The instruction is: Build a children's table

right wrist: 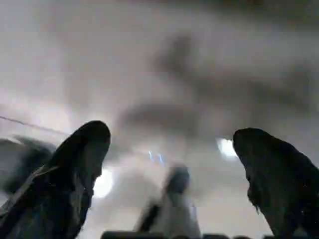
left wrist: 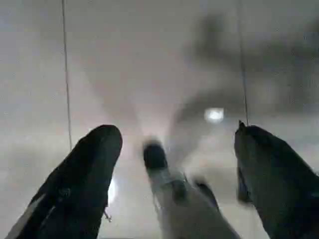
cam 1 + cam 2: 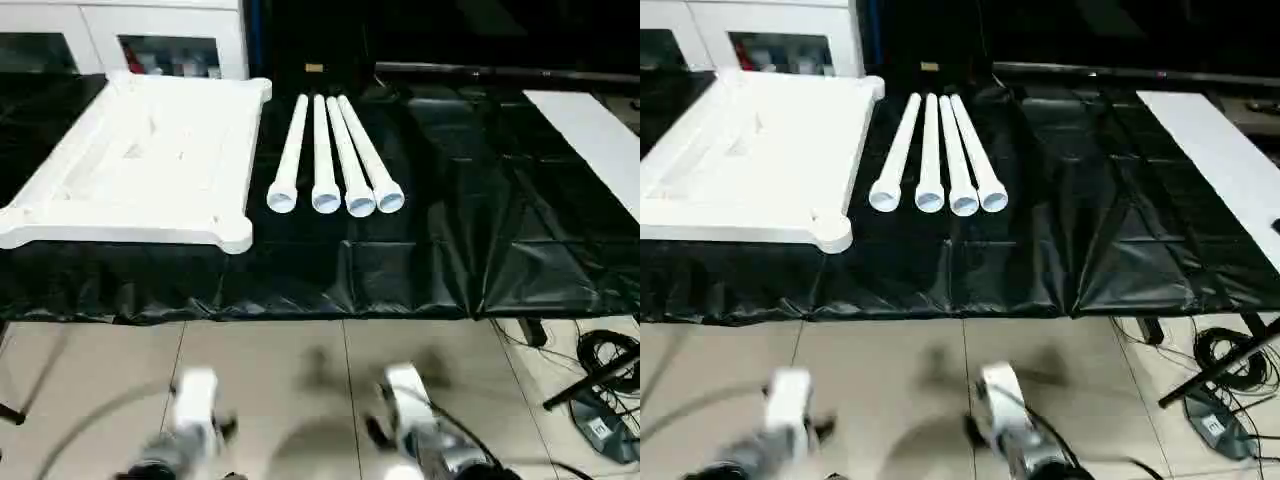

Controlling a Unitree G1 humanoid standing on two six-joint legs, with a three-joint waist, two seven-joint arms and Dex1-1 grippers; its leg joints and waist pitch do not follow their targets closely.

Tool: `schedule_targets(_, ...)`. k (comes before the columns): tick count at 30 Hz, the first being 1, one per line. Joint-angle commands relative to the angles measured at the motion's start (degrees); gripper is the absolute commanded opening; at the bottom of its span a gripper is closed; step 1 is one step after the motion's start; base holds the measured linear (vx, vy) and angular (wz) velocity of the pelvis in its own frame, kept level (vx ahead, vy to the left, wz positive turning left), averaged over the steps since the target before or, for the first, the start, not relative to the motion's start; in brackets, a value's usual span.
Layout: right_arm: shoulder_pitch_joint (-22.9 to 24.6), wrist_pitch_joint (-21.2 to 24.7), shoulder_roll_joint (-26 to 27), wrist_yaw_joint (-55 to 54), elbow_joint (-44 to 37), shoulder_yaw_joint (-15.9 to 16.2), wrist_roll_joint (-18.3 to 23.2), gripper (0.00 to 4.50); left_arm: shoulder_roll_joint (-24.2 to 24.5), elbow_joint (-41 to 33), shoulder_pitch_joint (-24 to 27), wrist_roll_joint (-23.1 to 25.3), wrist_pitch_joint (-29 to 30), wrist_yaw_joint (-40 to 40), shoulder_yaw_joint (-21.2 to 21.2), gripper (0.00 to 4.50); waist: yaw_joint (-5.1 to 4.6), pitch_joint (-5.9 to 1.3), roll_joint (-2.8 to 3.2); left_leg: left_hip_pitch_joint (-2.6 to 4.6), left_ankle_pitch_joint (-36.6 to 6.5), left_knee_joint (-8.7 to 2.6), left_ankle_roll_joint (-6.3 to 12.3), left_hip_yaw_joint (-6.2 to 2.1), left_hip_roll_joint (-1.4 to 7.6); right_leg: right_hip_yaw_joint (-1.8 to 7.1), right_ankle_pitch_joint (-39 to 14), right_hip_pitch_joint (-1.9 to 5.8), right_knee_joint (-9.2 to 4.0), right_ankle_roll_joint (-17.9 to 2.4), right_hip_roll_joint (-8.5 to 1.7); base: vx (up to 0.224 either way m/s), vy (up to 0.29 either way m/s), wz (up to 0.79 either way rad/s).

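The white tabletop (image 3: 60,215) with its raised rim and rounded corner sockets lies flat on the left of the black-covered work table. To its right, four white tube legs (image 3: 335,155) lie side by side with their open ends toward me. Both my arms hang low in front of the table, over the tiled floor: the left arm (image 3: 190,420) and the right arm (image 3: 415,420). My left gripper (image 2: 177,132) is open with nothing between its fingers. My right gripper (image 1: 173,130) is open too, and holds nothing. Neither is near the table parts.
A flat thin white board (image 3: 590,130) lies at the far right of the black cover (image 3: 450,230). Cables and a stand's foot (image 3: 600,380) lie on the floor at the right. A white cabinet (image 3: 150,40) stands behind the table.
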Motion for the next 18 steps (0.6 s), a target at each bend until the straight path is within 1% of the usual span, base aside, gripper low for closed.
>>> schedule_targets(1, 0.2, -1.2, -1.0, 2.3, -1.8, 0.8, -0.9, 4.50, 0.5, -2.1, 0.8, 0.0, -1.2, -1.8, -0.5, 4.27, 0.17, -2.45, 1.08, 0.87, -11.6, -4.66, 3.16, -2.00, 4.74, 2.82, 3.1, 1.51, -3.73, -15.8, -5.63, 0.000, 0.000, 0.00)
schedule_targets(2, 0.4, -1.3, -1.2, 2.7, -2.2, 1.0, -1.0, 4.50, 0.6, -2.9, 1.3, -0.1, -1.4, -2.2, -0.5, 4.36, 0.09, -2.52, 1.00, 1.01, -10.6, -4.48, 3.31, -1.88, 4.46, 2.83, 4.6, 1.52, -3.53, -16.3, -5.46, 0.000, 0.000, 0.00)
schedule_targets(3, 2.7, -1.8, -2.7, 5.9, -6.9, 1.7, -0.6, 4.50, 1.3, -8.8, 4.7, -1.1, -3.3, -3.8, -0.2, 4.45, 0.43, -2.57, 1.33, 1.04, -9.9, -4.28, 3.50, -1.83, 4.57, 2.89, 5.7, 1.60, -3.49, -16.6, -5.73, 0.000, 0.000, 0.00)
schedule_targets(4, 4.8, -1.5, -3.8, 8.0, -11.4, 1.9, 0.4, 4.50, 1.7, -12.2, 6.7, -1.3, -4.4, -4.2, 0.0, 4.45, 0.54, -2.62, 1.07, 0.67, -8.2, -4.12, 4.59, -1.77, 4.63, 2.88, 8.9, 1.96, -3.24, -16.2, -5.64, 0.000, 0.000, 0.00)
schedule_targets(5, 5.1, -1.6, -4.0, 8.2, -11.9, 1.9, 0.5, 4.50, 1.7, -12.7, 7.0, -1.4, -4.6, -4.3, 0.0, 4.45, 0.60, -2.64, 1.02, 0.67, -7.7, -3.98, 5.09, -1.73, 4.61, 2.88, 10.1, 1.88, -3.15, -16.0, -5.61, 0.000, 0.000, 0.00)
schedule_targets(6, 7.8, -1.2, -5.2, 11.1, -17.8, 2.2, 1.9, 4.50, 2.2, -18.1, 10.3, -2.0, -6.1, -5.2, 0.5, 4.45, 0.78, -2.79, 1.41, 0.87, -7.4, -3.92, 5.55, -1.73, 4.52, 2.78, 10.6, 1.81, -3.14, -16.0, -5.56, 0.000, 0.000, 0.00)
schedule_targets(7, 8.7, -0.9, -5.6, 11.8, -19.8, 2.4, 2.2, 4.50, 2.4, -19.6, 11.2, -1.8, -6.7, -5.0, 0.5, 4.45, 0.78, -2.80, 1.20, 0.77, -7.3, -3.88, 5.81, -1.69, 4.57, 2.82, 11.3, 1.91, -3.16, -15.8, -5.45, 0.000, 0.000, 0.00)
schedule_targets(8, 12.2, 0.8, -7.0, 14.3, -27.7, 3.1, 3.9, 4.50, 3.1, -25.3, 14.7, -1.6, -8.3, -5.4, 0.4, 4.45, 0.93, -2.57, 1.15, 0.65, -7.9, -4.07, 6.05, -1.76, 4.63, 2.76, 11.1, 1.90, -3.27, -15.4, -5.31, 0.000, 0.000, 0.00)
schedule_targets(9, 16.2, 3.3, -8.8, 16.4, -36.8, 3.7, 5.9, 4.50, 4.0, -32.5, 19.0, -2.1, -9.6, -6.8, 0.3, 4.45, 1.17, -2.31, 0.96, 0.50, -9.8, -4.25, 6.41, -1.90, 4.87, 2.84, 10.0, 1.97, -3.57, -13.9, -5.38, 0.000, 0.000, 0.00)
schedule_targets(10, 18.0, 4.3, -9.5, 17.4, -40.9, 3.7, 6.5, 4.50, 4.4, -36.6, 21.4, -2.8, -9.8, -7.8, 0.4, 4.45, 1.08, -2.06, 1.10, 0.63, -12.6, -4.68, 5.80, -1.95, 4.78, 2.78, 5.6, 1.77, -4.02, -13.2, -5.10, 0.000, 0.000, 0.00)
schedule_targets(11, 18.0, 4.3, -9.5, 17.4, -40.9, 3.7, 6.5, 4.50, 4.4, -36.6, 21.4, -2.8, -9.8, -7.8, 0.4, 4.45, 1.05, -1.95, 1.01, 0.59, -13.9, -4.82, 5.31, -1.96, 4.90, 2.86, 3.1, 1.71, -4.17, -12.9, -5.18, 0.000, 0.000, 0.00)
schedule_targets(12, 20.7, 6.0, -10.9, 19.2, -47.5, 3.2, 8.2, 4.50, 4.3, -43.8, 25.7, -4.7, -10.6, -8.0, 1.9, 4.45, 0.85, -1.55, 1.23, 0.79, -17.3, -5.18, 3.65, -1.87, 4.73, 2.97, -3.6, 1.25, -4.79, -12.8, -4.85, 0.000, 0.000, 0.00)
schedule_targets(13, 22.1, 6.0, -12.1, 20.5, -51.2, 3.4, 9.1, 4.50, 3.8, -47.9, 28.0, -6.3, -11.4, -7.9, 3.3, 4.45, 0.85, -1.15, 1.07, 0.77, -20.7, -5.42, 1.98, -1.86, 4.89, 3.16, -9.5, 1.06, -5.37, -11.8, -4.89, 0.000, 0.000, 0.00)
schedule_targets(14, 22.1, 6.0, -12.1, 20.5, -51.2, 3.4, 9.1, 4.50, 3.8, -47.9, 28.0, -6.3, -11.4, -7.9, 3.3, 4.45, 0.98, -1.02, 1.07, 0.91, -22.2, -5.58, 1.39, -2.01, 4.90, 3.22, -12.7, 0.89, -5.69, -11.1, -4.99, 0.000, 0.000, 0.00)
schedule_targets(15, 24.4, 6.7, -14.0, 22.1, -57.3, 3.3, 11.0, 4.50, 3.7, -53.8, 31.2, -7.7, -11.3, -7.5, 4.8, 4.45, 0.96, -0.90, 1.05, 1.20, -24.0, -5.50, 0.32, -2.00, 4.63, 3.41, -17.7, 0.45, -6.21, -9.7, -4.88, 0.000, 0.000, 0.00)
schedule_targets(16, 25.6, 8.0, -15.1, 22.9, -61.2, 2.9, 12.6, 4.50, 3.9, -55.6, 32.2, -7.7, -10.9, -7.3, 5.0, 4.45, 1.01, -0.98, 0.98, 1.13, -23.8, -5.55, 0.06, -2.10, 4.63, 3.50, -18.2, 0.63, -6.22, -9.0, -4.79, 0.000, 0.000, 0.00)
schedule_targets(17, 26.2, 9.0, -15.7, 23.3, -63.3, 2.5, 13.7, 4.50, 4.1, -58.2, 33.4, -7.5, -10.7, -6.9, 5.2, 4.45, 1.17, -1.00, 0.91, 0.97, -22.6, -5.57, 0.08, -2.17, 4.72, 3.63, -17.2, 0.64, -6.14, -7.9, -4.60, 0.000, 0.000, 0.00)
schedule_targets(18, 27.7, 9.7, -17.1, 25.4, -67.4, 2.0, 15.7, 4.50, 4.0, -65.6, 36.3, -7.8, -9.1, -5.9, 6.3, 4.45, 1.07, -0.94, 0.72, 0.88, -22.3, -5.55, 0.33, -2.04, 4.43, 3.57, -17.1, 0.38, -6.21, -7.3, -4.36, 0.000, 0.000, 0.00)
